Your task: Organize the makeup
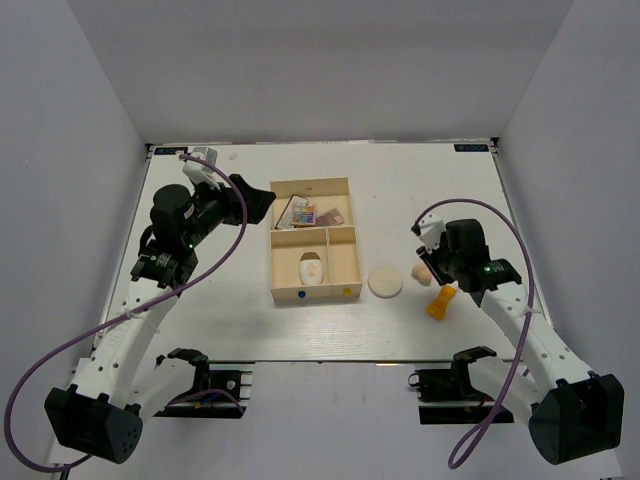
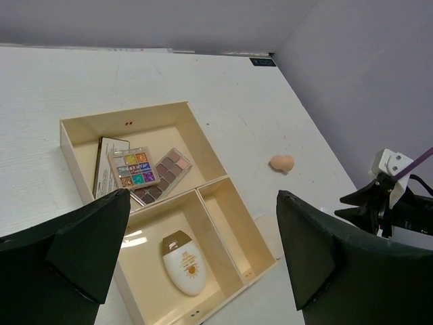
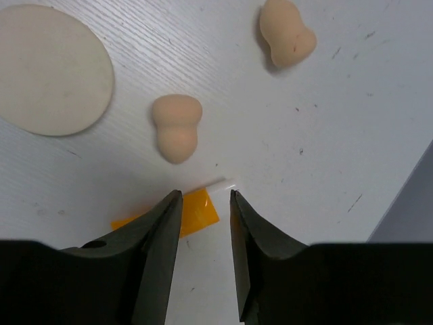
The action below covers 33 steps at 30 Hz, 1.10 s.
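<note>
Left gripper (image 2: 203, 203) spread wide and idle; right gripper (image 3: 205, 194), narrowly parted, hangs over the orange tube (image 3: 201, 212), likely needing to drop and pinch it

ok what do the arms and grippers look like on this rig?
Left arm and right arm: white links, black joints, a green light each, purple cable looping alongside. Left gripper and right gripper: black wedge-shaped fingers.

A cream three-compartment tray (image 1: 320, 295) sits near the middle of the white wood-grain table (image 1: 430, 190).
</note>
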Each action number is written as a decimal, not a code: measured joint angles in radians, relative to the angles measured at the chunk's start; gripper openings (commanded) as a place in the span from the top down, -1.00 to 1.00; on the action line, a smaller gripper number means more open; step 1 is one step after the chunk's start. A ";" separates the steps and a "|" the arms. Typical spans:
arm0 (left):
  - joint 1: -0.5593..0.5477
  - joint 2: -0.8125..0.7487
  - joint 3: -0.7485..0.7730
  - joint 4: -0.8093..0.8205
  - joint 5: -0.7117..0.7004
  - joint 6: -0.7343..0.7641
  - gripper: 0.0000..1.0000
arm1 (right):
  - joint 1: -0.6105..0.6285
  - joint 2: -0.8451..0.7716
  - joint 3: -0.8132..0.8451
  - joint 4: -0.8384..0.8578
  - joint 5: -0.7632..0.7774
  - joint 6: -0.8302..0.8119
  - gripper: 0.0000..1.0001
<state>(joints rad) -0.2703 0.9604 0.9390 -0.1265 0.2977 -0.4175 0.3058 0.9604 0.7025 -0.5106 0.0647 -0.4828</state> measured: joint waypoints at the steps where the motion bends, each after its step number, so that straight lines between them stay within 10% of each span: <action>1: 0.000 -0.001 -0.001 0.000 0.003 -0.002 -0.96 | -0.007 -0.006 -0.004 -0.012 0.012 0.013 0.13; 19: 0.000 -0.034 -0.017 0.017 0.029 -0.018 -0.96 | -0.055 -0.072 -0.019 -0.224 0.031 -0.276 -0.72; 33: 0.000 -0.031 -0.017 0.023 0.031 -0.017 -0.96 | -0.082 -0.086 -0.143 -0.206 -0.120 -0.947 -0.56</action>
<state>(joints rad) -0.2703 0.9298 0.9222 -0.1040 0.3286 -0.4343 0.2237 0.8745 0.5598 -0.7162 -0.0555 -1.4300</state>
